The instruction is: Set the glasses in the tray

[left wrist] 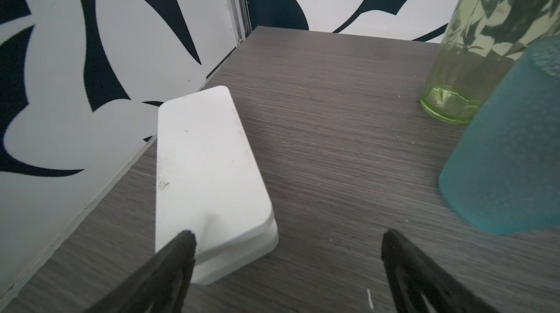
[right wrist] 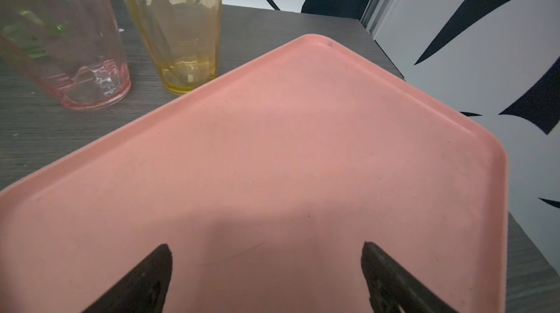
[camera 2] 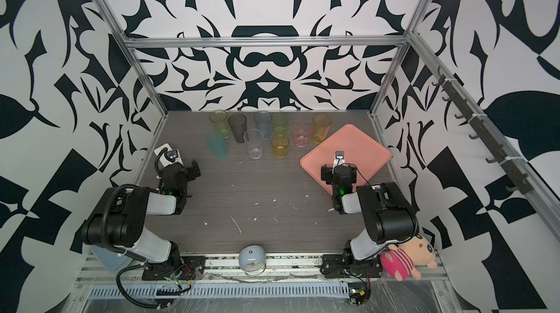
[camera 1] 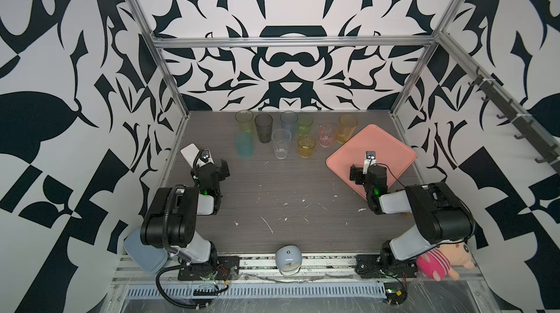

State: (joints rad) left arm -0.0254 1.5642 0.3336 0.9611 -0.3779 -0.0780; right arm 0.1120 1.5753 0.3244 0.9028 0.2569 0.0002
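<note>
Bright even light, soft shadows; teal glass [camera 1: 244, 145] blurred.

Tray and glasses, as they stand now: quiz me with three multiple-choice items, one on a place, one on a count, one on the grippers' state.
1. Where does the tray lie?
A) at the far right of the table, under the right gripper
B) beside the left arm's base
C) at the middle of the front edge

2. How many glasses stand on the table?
A) five
B) nine
C) fourteen

3. How are the left gripper and the right one?
A) the left shut on a glass
B) the right shut on a glass
C) both open, holding nothing

Answers:
1 A: both top views show the tray at the right with that gripper above it.
2 B: nine tumblers cluster at the far side, none in the tray.
3 C: each wrist view shows spread fingertips with nothing between them.
</note>
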